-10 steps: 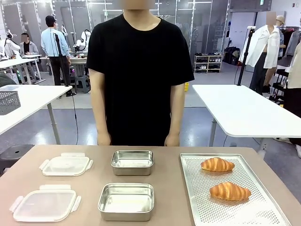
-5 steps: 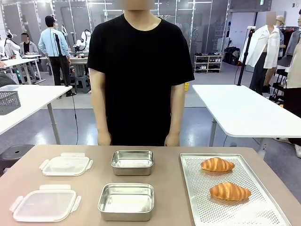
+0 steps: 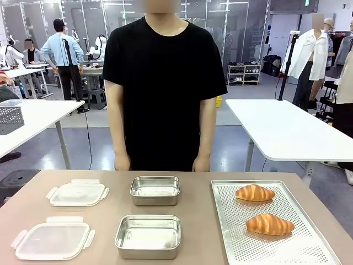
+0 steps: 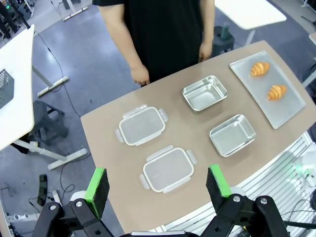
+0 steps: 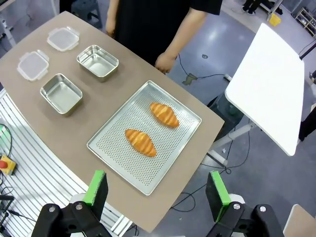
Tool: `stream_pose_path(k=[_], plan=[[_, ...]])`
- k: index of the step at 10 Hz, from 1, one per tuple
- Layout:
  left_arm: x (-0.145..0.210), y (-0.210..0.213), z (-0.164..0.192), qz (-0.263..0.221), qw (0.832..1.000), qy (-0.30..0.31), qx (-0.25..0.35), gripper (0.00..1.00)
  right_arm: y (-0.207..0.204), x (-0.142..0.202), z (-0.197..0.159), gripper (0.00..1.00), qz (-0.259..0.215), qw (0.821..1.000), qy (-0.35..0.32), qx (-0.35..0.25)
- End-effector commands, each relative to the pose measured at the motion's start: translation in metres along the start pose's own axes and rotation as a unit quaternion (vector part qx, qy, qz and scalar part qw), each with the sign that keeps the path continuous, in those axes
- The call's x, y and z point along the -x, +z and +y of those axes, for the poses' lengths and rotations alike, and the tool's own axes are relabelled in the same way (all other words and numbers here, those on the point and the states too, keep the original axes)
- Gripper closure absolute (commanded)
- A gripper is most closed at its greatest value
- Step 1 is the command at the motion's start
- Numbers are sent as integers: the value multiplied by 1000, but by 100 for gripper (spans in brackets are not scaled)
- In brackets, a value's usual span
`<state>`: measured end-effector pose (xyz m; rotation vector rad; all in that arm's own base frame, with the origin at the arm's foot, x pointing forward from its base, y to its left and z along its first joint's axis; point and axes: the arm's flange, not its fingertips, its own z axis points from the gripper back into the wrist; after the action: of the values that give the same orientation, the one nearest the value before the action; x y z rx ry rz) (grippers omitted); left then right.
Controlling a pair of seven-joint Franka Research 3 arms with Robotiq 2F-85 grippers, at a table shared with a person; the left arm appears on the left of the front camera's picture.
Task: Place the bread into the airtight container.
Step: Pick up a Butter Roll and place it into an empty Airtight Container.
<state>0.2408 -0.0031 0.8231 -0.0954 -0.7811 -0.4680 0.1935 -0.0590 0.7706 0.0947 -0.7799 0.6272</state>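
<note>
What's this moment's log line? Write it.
bread: two on tray; containers: empty, lids off; left end effector: open; right end effector: open

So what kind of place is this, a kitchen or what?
Not a kitchen; probably an open lab or workshop hall. White worktables stand on a bare grey floor, and glass partitions and a shelving rack line the back.

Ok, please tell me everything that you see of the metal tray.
The tray is a silver rectangular metal sheet, perforated all over with small holes, with a low raised rim and rounded corners. It lies flat on the brown table, on the robot's right side. Two golden bread rolls rest on it, apart from each other: the farther roll and the nearer roll. The rest of it is bare.
</note>
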Motion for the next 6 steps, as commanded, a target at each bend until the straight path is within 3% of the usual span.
stream_pose_path(k=[1,2,3,4,6], plan=[[-3,3,1,4,1000,0,2,0,0,2,1,0,0,1000,3,-1],[-3,3,1,4,1000,0,2,0,0,0,0,0,0,1000,0,0],[-3,3,1,4,1000,0,2,0,18,-21,11,0,66,995,72,12],[-3,3,1,4,1000,0,2,0,-2,-37,22,0,135,978,160,5],[-3,3,1,4,1000,0,2,0,-88,-55,41,0,259,919,293,-41]])
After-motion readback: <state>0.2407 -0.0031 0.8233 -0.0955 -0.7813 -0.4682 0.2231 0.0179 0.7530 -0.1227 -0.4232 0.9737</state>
